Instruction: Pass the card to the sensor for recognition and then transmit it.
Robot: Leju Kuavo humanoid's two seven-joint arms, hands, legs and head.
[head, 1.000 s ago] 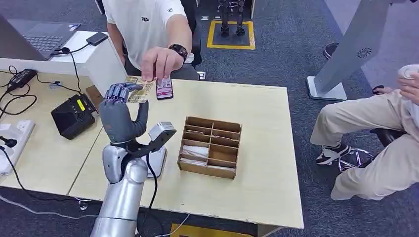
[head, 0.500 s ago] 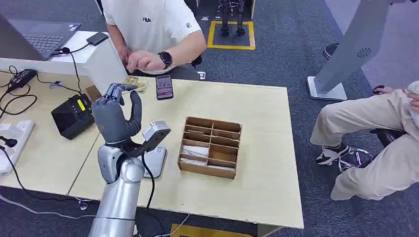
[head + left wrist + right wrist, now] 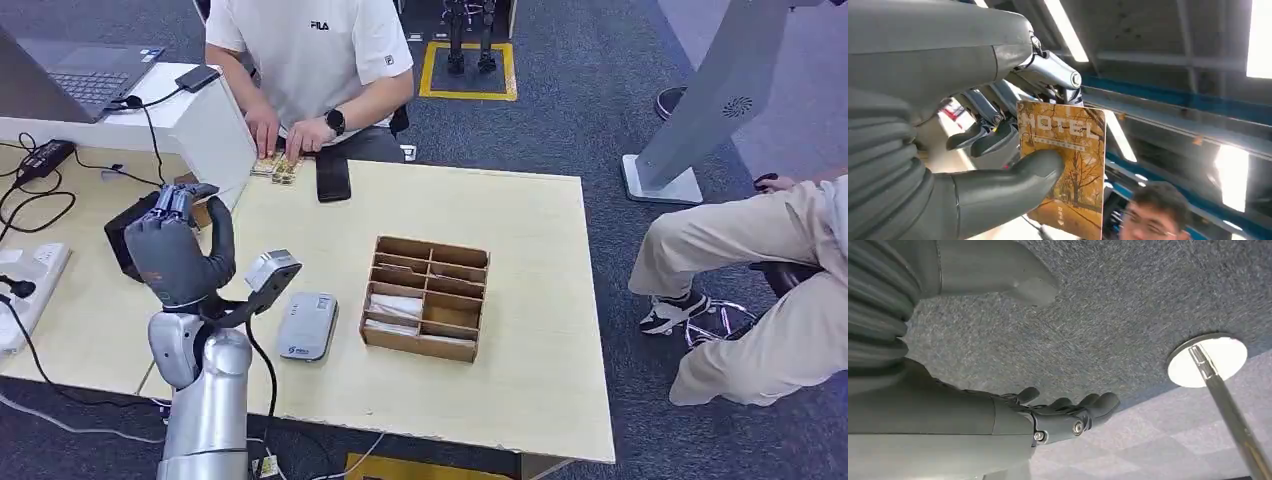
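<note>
My left hand [image 3: 180, 252] is raised over the left part of the table, beside the black terminal [image 3: 122, 236]. In the left wrist view it pinches an orange hotel card [image 3: 1068, 170] between thumb and fingers; the card shows an autumn tree and the word HOTEL. The grey-white card sensor [image 3: 307, 325] lies flat on the table, to the right of that hand and nearer the front edge. My right hand [image 3: 1063, 416] hangs above grey carpet with its fingers apart and nothing in it.
A person sits across the table with both hands on a small stack of cards [image 3: 277, 166], next to a dark phone [image 3: 332, 178]. A wooden compartment box [image 3: 425, 297] stands mid-table. Cables and a laptop [image 3: 70, 75] are at the left. Another person [image 3: 770, 260] sits at the right.
My left hand has drawn back from the person toward the left with the card in it, uncovering the sensor. The person's hand has withdrawn to the card stack.
</note>
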